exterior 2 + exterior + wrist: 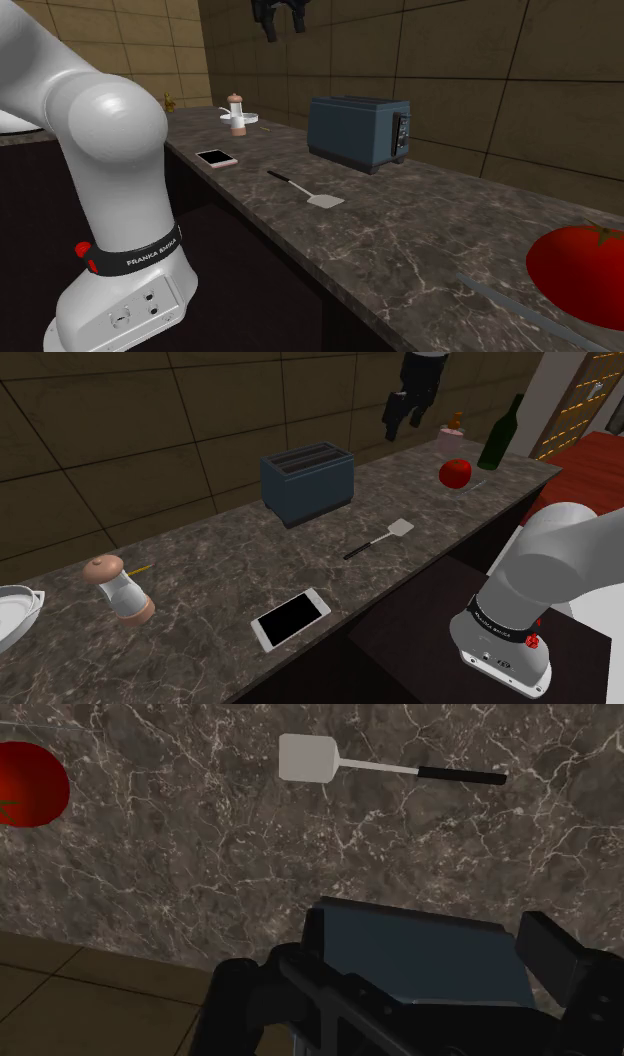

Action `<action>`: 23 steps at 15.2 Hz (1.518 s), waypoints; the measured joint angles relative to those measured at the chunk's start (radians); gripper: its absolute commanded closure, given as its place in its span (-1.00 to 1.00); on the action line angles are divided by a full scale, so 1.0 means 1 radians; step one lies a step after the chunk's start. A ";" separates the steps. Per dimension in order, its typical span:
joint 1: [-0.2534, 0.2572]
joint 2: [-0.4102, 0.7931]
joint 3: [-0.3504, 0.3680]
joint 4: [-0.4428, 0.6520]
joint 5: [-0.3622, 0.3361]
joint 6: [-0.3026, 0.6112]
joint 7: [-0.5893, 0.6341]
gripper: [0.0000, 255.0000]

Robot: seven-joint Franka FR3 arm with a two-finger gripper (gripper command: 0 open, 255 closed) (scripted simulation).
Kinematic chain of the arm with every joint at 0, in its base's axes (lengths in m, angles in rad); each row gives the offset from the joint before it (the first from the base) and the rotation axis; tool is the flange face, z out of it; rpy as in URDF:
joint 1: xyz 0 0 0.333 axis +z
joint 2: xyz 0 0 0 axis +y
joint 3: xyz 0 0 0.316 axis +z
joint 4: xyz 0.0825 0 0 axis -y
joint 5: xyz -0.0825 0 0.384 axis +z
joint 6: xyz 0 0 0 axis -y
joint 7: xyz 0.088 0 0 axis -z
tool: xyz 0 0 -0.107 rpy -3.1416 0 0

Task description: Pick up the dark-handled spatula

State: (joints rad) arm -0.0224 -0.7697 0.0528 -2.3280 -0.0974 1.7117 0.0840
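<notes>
The spatula (380, 539) lies flat on the dark marble counter (220, 567), near its front edge. It has a pale square blade and a thin black handle. In the second exterior view the spatula (305, 190) lies in front of the toaster, blade toward the tomato. My black gripper (405, 410) hangs high above the counter, well off the spatula, near the back wall. The gripper (281, 18) is also at the top of the second exterior view. In the wrist view the gripper (432, 949) is open and holds nothing, and the spatula (380, 767) lies far below it.
A blue-grey toaster (308, 482) stands behind the spatula, right under my hand (420, 954). A red tomato (455, 473), a green bottle (500, 437), a phone (290, 617), a pepper mill (120, 590) and a white dish (12, 614) share the counter.
</notes>
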 measured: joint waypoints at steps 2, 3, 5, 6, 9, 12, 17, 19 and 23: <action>0.008 0.000 -0.011 -0.017 -0.003 0.017 -0.026 -1.00; 0.023 -0.008 -0.026 -0.042 -0.005 0.033 -0.067 -1.00; 0.056 -0.015 -0.068 -0.105 -0.015 0.088 -0.173 -1.00; 0.075 -0.020 -0.086 -0.142 -0.018 0.117 -0.226 -1.00; 0.127 0.000 -0.157 -0.228 -0.038 0.216 -0.401 -1.00; 0.174 0.020 -0.233 -0.298 -0.062 0.296 -0.584 -1.00; 0.254 0.085 -0.366 -0.407 -0.105 0.445 -0.892 -1.00; 0.290 0.137 -0.421 -0.437 -0.121 0.513 -1.016 -1.00; 0.365 0.246 -0.538 -0.482 -0.144 0.635 -1.276 -1.00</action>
State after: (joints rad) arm 0.3428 -0.5239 -0.4849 -2.8098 -0.2417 2.3468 -1.1916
